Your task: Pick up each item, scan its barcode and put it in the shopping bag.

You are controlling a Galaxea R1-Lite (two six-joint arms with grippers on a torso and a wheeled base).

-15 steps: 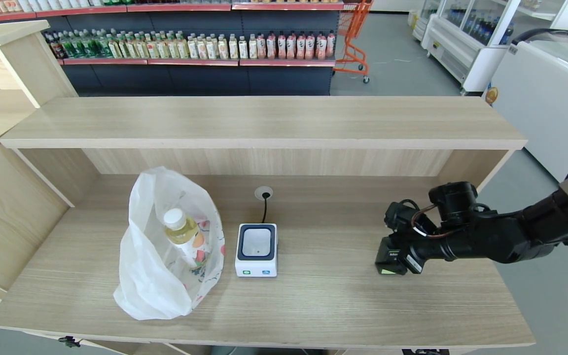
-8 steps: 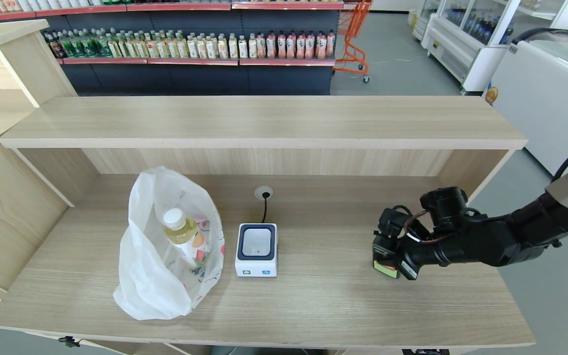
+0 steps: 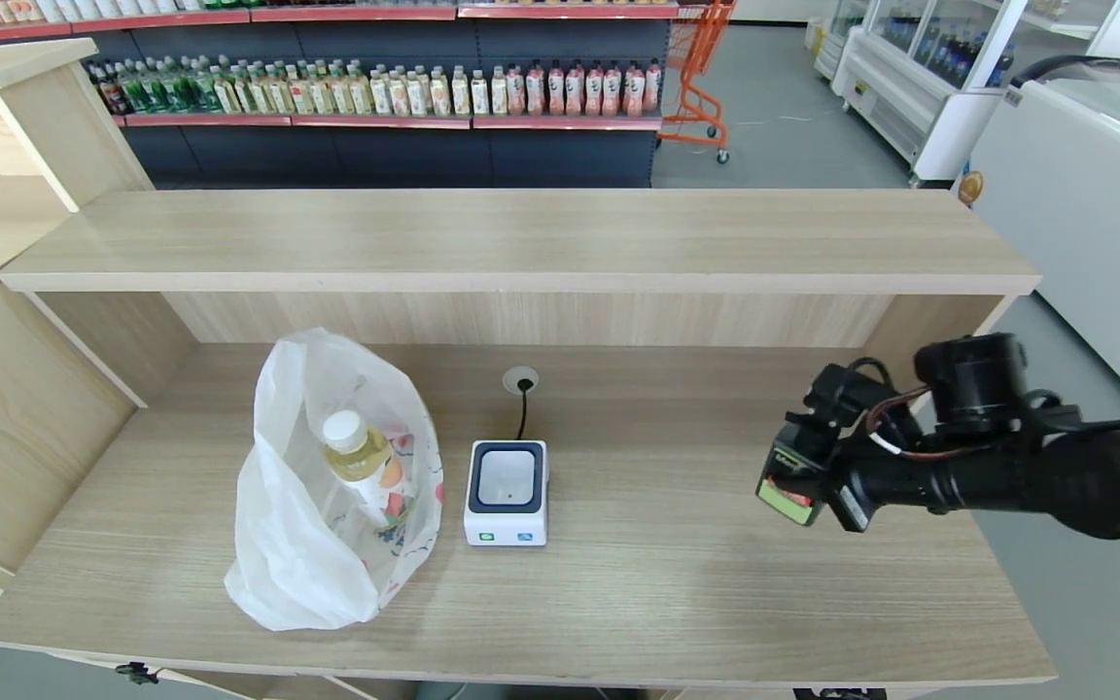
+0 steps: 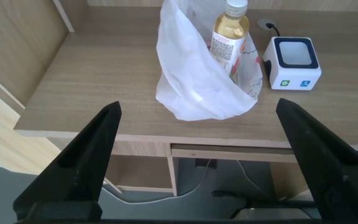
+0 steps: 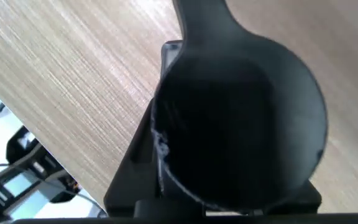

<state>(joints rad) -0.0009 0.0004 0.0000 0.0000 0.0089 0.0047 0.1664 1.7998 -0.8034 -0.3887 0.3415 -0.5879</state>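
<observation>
Item (image 3: 786, 491), dark with green-and-red face, gripped by right fingers (image 3: 801, 439); left fingers (image 4: 86, 162) spread.

Our left pincer (image 4: 197, 106) hangs wide apart before the desk (image 4: 92, 93). We see a bottle (image 4: 229, 34) upright in the shopping bag (image 4: 191, 74), with the scanner (image 4: 294, 62) just beside.

counter (image 3: 638, 583): pale wood-grain, matt; shopping bag (image 3: 297, 554): thin translucent white plastic, crinkled; bottle (image 3: 361, 462): clear glossy plastic; scanner (image 3: 506, 525): smooth white plastic, glossy window
</observation>
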